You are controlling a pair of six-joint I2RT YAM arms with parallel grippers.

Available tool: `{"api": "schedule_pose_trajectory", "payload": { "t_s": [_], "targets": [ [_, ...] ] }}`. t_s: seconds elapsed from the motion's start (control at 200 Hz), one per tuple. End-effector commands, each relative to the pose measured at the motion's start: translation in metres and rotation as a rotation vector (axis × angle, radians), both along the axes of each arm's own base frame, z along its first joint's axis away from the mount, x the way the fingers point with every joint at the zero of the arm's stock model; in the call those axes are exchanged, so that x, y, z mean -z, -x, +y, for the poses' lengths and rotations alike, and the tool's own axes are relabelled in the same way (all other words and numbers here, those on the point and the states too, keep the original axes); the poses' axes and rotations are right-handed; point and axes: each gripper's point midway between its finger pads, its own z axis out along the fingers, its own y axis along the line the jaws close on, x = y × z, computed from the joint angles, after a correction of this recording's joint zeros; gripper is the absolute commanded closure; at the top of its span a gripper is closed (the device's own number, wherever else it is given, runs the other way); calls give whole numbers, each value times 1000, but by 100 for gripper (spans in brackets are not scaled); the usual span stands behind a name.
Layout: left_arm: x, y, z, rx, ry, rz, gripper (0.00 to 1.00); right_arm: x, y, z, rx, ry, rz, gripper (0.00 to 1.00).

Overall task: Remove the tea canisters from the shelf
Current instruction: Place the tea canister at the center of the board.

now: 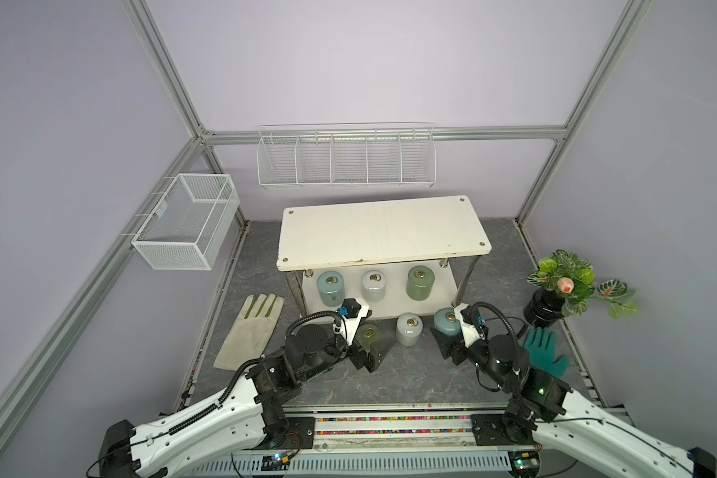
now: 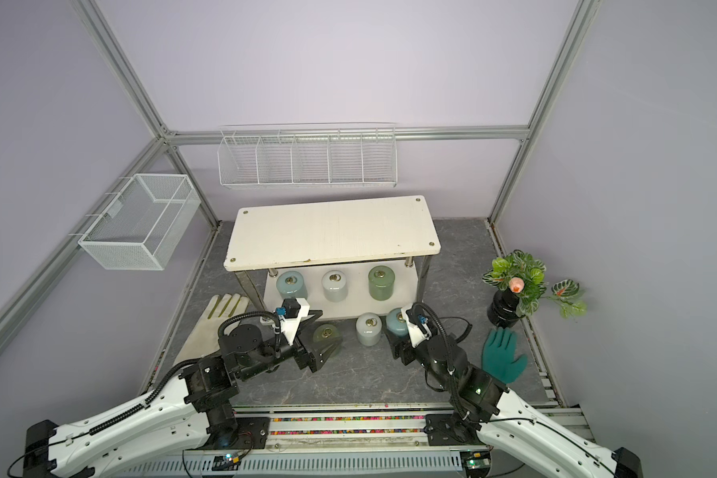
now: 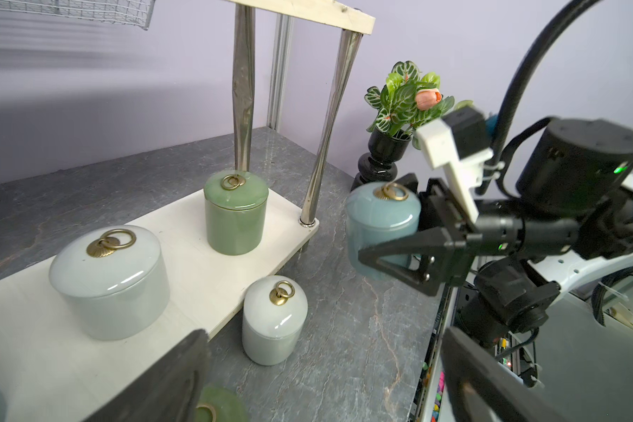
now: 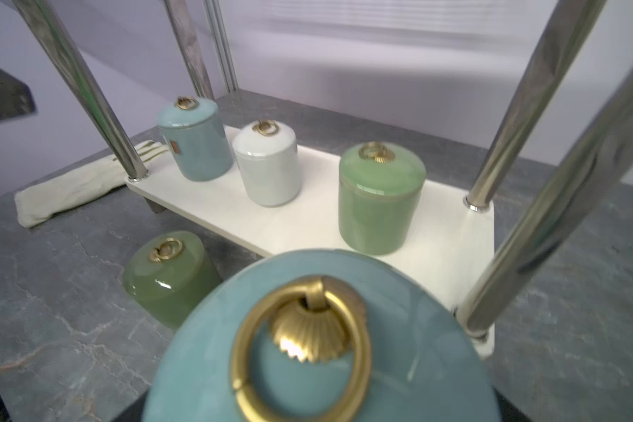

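Blue canister (image 4: pixel 205 347) blurred, cut by frame edge; olive canister (image 1: pixel 369 336) partly hidden behind left arm (image 1: pixel 311 351).

Pretty clearly a robotics lab test cell, not anyone's home. In both top views it's boxed in by an aluminium frame (image 1: pixel 164 70) with plain lilac panels (image 1: pixel 369 62). The left arm (image 1: pixel 208 416) and right arm (image 1: pixel 588 418) sit on a rail (image 1: pixel 390 409) along the bottom edge, above a slotted cable duct (image 1: pixel 390 460). The household bits read as props on a grey marble-look desk (image 1: pixel 410 372): a small shelf (image 1: pixel 381 231), tea canisters (image 1: pixel 374 285), a potted plant (image 1: pixel 572 281), a cream glove (image 1: pixel 253 331) and a teal glove (image 1: pixel 545 351). A wire rack (image 1: pixel 346 161) hangs centre top and a mesh basket (image 1: pixel 183 223) centre left.
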Motion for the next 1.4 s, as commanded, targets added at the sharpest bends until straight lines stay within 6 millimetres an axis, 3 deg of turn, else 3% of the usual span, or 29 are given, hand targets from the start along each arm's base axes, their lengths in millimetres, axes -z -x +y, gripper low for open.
{"api": "schedule_pose_trajectory", "payload": {
  "t_s": [0.0,0.255,0.835,1.135,1.394],
  "targets": [
    [-17,-1,-8,22,51,1,0,-21,-3,-13,86,-191,-62,36],
    [-15,-5,-12,14,51,14,0,15,0,-36,170,-175,-35,35],
    [-5,-9,-17,8,20,19,0,79,-18,-17,205,-11,128,34],
    [-4,-11,-12,-11,21,16,0,110,-19,-20,237,25,184,34],
    [-7,-12,-9,-21,28,12,0,123,-21,-24,276,46,165,36]
  ]
}}
